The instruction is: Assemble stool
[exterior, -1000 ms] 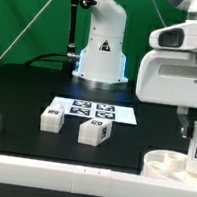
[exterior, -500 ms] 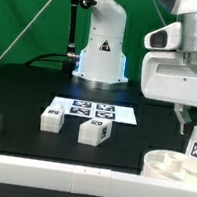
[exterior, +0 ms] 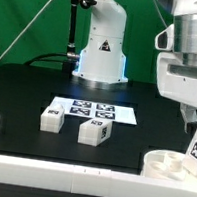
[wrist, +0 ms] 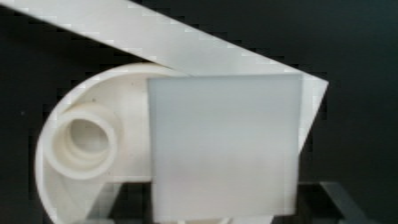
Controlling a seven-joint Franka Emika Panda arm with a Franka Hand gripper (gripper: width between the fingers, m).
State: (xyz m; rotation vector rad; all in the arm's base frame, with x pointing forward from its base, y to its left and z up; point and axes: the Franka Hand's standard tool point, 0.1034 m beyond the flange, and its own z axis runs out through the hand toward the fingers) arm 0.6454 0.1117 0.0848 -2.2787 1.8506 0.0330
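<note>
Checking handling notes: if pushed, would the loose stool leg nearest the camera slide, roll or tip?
The loose leg looks short and blocky with flat faces, so it would probably slide, not roll. It sits low on the black table, so tipping seems unlikely. Its plain white plastic look suggests stiff and fairly light.
</note>
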